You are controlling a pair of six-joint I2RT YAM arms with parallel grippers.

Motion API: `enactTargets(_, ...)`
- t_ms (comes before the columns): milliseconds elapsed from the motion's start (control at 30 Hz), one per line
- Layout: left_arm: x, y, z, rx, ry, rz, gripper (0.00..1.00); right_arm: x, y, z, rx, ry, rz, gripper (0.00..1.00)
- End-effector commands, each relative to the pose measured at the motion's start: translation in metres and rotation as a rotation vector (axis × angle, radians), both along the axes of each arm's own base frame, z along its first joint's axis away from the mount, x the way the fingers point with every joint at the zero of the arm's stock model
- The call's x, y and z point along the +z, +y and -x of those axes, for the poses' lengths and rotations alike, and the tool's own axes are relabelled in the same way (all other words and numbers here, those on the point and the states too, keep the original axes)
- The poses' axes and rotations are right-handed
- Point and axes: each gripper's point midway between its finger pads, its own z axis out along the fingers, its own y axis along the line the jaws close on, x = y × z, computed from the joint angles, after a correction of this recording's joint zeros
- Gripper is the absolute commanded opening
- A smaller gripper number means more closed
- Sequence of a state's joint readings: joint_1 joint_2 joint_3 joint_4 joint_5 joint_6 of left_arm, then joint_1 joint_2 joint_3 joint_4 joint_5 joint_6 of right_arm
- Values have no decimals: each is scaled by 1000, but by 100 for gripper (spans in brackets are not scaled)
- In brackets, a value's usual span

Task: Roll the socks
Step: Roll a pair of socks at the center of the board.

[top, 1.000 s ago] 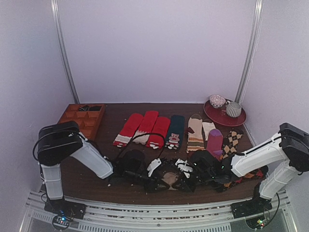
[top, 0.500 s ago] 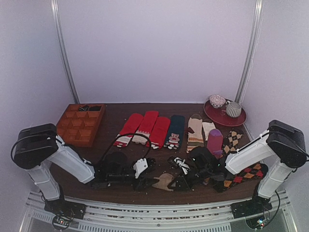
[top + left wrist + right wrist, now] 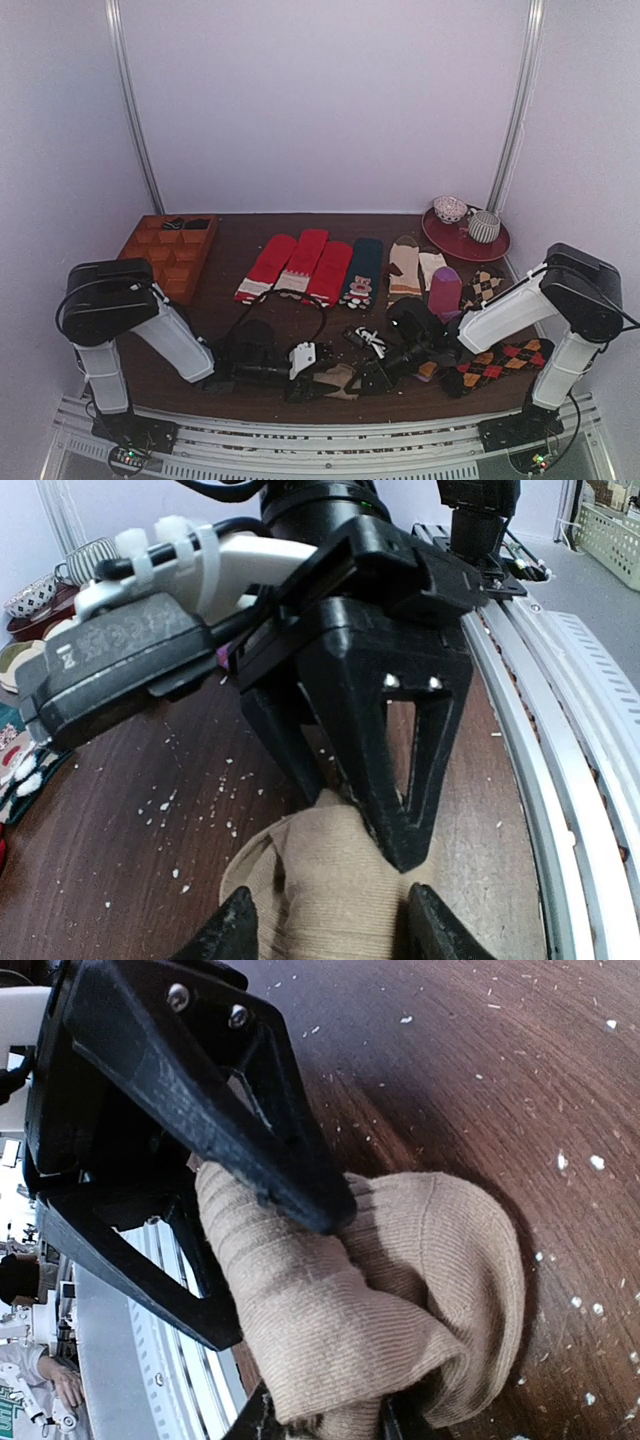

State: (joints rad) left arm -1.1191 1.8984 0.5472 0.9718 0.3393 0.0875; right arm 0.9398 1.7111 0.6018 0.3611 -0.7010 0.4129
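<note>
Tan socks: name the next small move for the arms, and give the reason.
Probably close the left gripper on the socks. Its jaws stand spread around the tan bundle, while the right gripper pinches it from the other side, and the roll looks loose on the table. A second grip would let the arms tighten it.

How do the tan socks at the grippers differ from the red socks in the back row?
The tan socks are bunched into a lump at the near edge; the red socks lie flat, stretched out. The tan socks sit between the fingers of the left gripper with the right gripper pinching them; the red socks are untouched. The tan socks are plain; the red socks have whitish cuffs. Both rest on the table.
</note>
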Motion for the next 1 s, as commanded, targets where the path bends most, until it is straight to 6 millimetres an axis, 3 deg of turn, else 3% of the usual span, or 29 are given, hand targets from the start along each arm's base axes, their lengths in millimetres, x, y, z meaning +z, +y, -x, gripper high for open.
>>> enactTargets(0, -6, 4, 9, -27, 40, 4, 51, -67, -63, 40, -3, 209, 326, 25)
enactTargets(167, -24, 6, 9, -11, 84, -53, 48, -71, -65, 39, 14, 217, 344, 25)
enactTargets(300, -32, 0, 8, -21, 108, -82, 21, -72, -68, 37, 15, 215, 350, 25)
enactTargets(433, -39, -3, 7, -16, 159, -134, 11, -68, -66, 32, 22, 178, 345, 25)
enactTargets(533, -56, 5, 6, 30, 260, -218, 8, -60, -62, 18, 6, 92, 340, 35)
enactTargets(667, -88, 25, 15, 82, 393, -347, 5, -33, -51, -12, -32, -82, 293, 44)
enactTargets(800, -118, 50, 28, 125, 502, -444, 4, 13, -47, -51, -128, -349, 223, 49)
enactTargets(900, -132, 63, 37, 144, 562, -485, 4, 56, -43, -59, -157, -548, 99, 53)
enactTargets(967, -139, 69, 41, 152, 590, -508, 3, 71, -42, -54, -133, -685, 56, 59)
